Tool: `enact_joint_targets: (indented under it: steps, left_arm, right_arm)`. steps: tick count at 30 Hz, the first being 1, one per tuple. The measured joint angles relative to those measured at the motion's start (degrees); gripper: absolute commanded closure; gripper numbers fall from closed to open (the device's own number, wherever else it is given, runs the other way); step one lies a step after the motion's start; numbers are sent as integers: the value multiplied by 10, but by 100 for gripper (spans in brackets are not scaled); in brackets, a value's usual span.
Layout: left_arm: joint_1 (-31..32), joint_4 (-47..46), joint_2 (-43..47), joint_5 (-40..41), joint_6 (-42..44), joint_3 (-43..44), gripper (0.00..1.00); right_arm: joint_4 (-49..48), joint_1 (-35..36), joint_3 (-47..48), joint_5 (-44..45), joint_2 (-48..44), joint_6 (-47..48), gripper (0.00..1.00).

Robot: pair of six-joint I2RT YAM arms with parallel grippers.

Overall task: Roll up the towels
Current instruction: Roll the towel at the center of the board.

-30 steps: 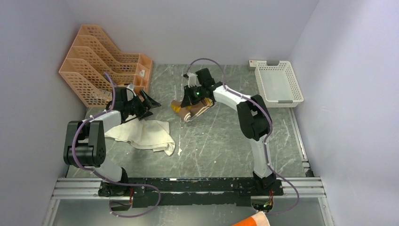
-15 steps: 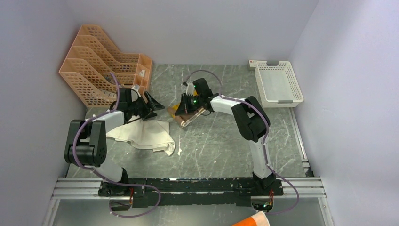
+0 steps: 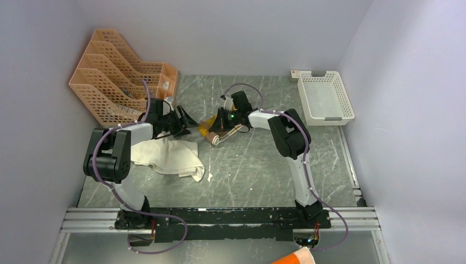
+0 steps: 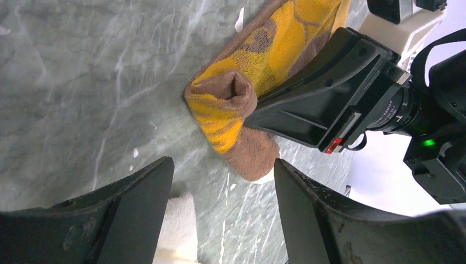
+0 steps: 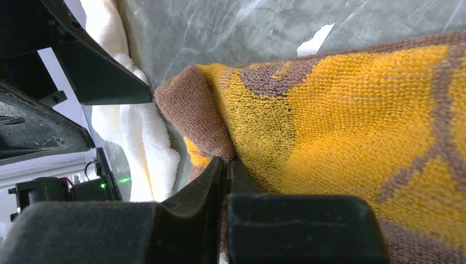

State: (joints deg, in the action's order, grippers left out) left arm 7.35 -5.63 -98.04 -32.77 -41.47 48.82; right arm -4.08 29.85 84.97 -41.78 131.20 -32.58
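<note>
A yellow and brown patterned towel [image 3: 213, 132] lies partly rolled at the table's middle; it shows in the left wrist view [image 4: 236, 110] and the right wrist view [image 5: 340, 110]. My right gripper [image 3: 220, 124] is shut on the towel's rolled edge [image 5: 225, 162]. My left gripper [image 3: 189, 122] is open just left of the towel, its jaws wide apart and empty [image 4: 222, 187]. A cream towel [image 3: 170, 157] lies crumpled on the table at the left, below the left arm; it also shows in the right wrist view [image 5: 148, 143].
An orange file rack [image 3: 118, 74] stands at the back left. A white basket [image 3: 325, 98] sits at the back right. An orange-and-white object [image 3: 297, 257] pokes in at the bottom edge. Grey walls close in on both sides.
My left gripper has moved right, close to the patterned towel. My right gripper has shifted slightly with the towel's edge held, and the roll has tightened and moved a little left.
</note>
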Motion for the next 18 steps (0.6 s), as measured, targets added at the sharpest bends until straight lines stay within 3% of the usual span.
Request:
enact_joint_targets:
  steps: [5,11,18]
  left_arm:
    - [16,12,-31,3,13,35,25]
    - [43,27,-71,16,32,62,36]
    - [47,32,-85,33,36,62,38]
  right_arm:
    - [3,-1,3,-4,2,0,100]
    - [5,-1,3,-5,2,4,100]
    - [4,-1,3,-5,2,5,100]
